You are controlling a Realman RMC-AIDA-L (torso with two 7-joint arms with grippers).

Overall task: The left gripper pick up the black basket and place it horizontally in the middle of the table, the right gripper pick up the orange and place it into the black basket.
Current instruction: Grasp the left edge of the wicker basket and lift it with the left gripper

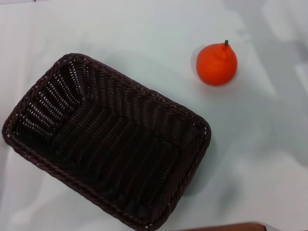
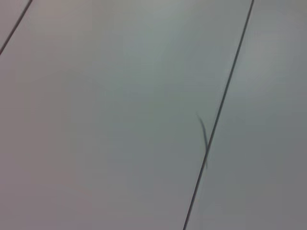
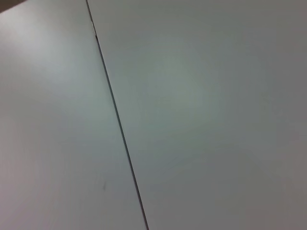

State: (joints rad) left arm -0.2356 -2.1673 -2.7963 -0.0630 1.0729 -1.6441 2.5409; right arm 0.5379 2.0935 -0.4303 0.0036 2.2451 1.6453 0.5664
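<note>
- Head view: we see a large rectangular dark brown-black woven wicker basket (image 1: 106, 144) with a braided rim and rounded corners, lying on a plain white, smooth tabletop (image 1: 144, 38).
- The basket sits on our left and centre of the table, skewed, with its long axis running from the far left towards the near right. Its open side faces up, and we see only woven floor and walls inside it.
- A small bright orange-red round fruit (image 1: 216, 64) with a raised bumpy top and a short dark stem stands upright on the table, to the far right of the basket and well apart from it.
- A thin brown strip (image 1: 226, 227) shows at the near edge of this view; we cannot tell what it is.
- Left wrist view: we see only a pale flat surface (image 2: 120, 120) crossed by thin dark seam lines (image 2: 220, 110).
- Right wrist view: we see a similar pale surface (image 3: 201, 105) with one dark seam (image 3: 117, 124).
- Neither pincer appears in any view, so we cannot tell whether their fingers are apart or together.
</note>
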